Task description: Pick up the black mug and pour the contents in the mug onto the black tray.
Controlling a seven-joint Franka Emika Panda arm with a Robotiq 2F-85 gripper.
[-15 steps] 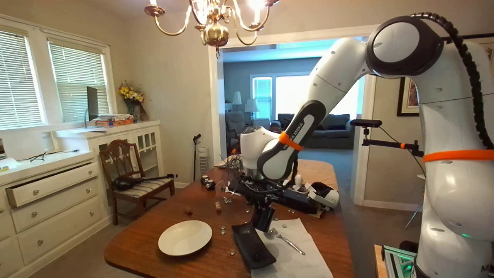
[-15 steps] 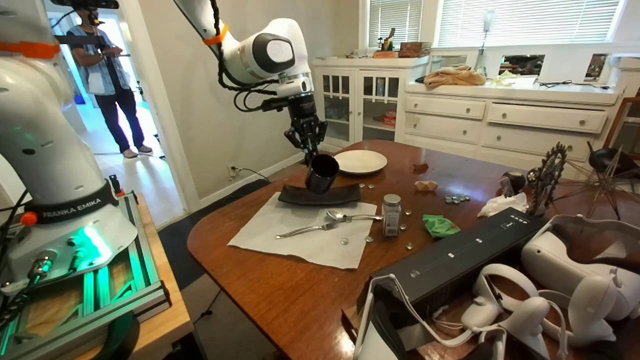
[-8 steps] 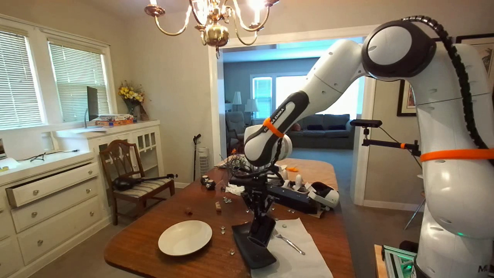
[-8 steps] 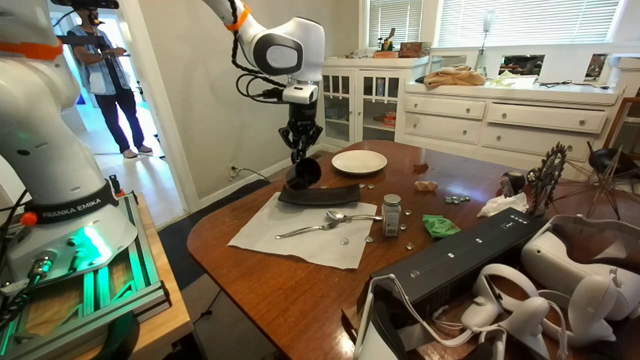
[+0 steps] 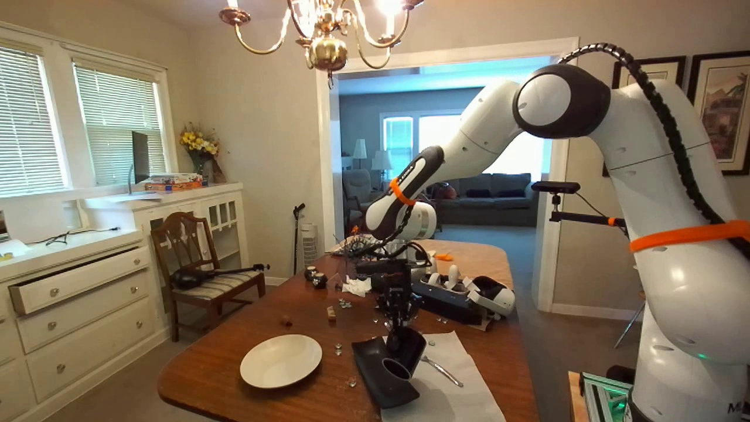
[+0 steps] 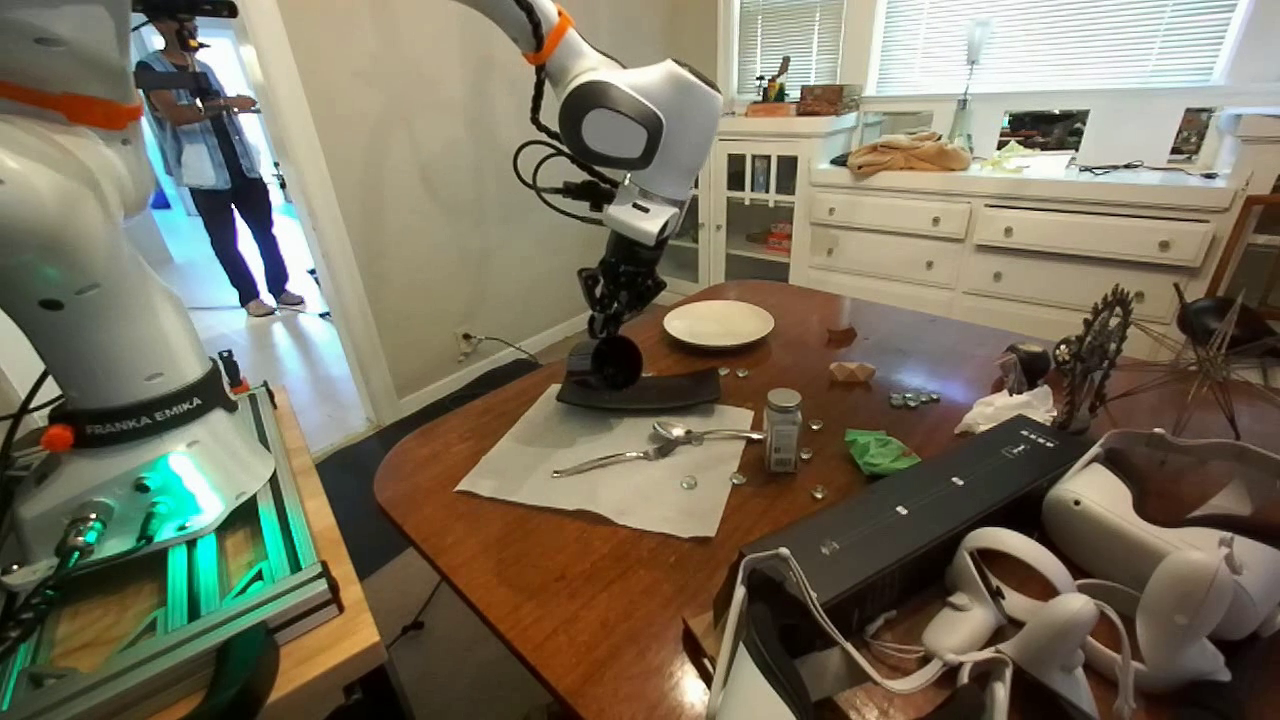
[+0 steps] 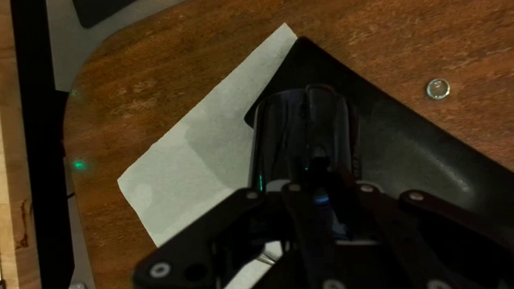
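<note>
My gripper (image 5: 401,328) is shut on the black mug (image 5: 410,347), seemingly by its handle, and holds it above the black tray (image 5: 368,358). In an exterior view the mug (image 6: 590,364) lies nearly on its side in the grip, its dark mouth toward that camera and over the left end of the tray (image 6: 675,391). No contents show in the mouth or on the tray. In the wrist view the mug (image 7: 277,132) covers part of the tray (image 7: 409,148); the fingertips (image 7: 317,176) are dark and partly hidden against it.
A white plate (image 5: 281,361) stands beside the tray. A white sheet (image 6: 600,500) lies under the tray's edge, with a fork (image 6: 612,462) and spoon (image 6: 680,432) on it. A glass jar (image 6: 783,435), glass beads (image 7: 438,88) and a long black box (image 6: 920,520) are nearby.
The gripper and mug have turned, staying over the tray. The mug has tipped further, its mouth now facing sideways. The tray has not moved.
</note>
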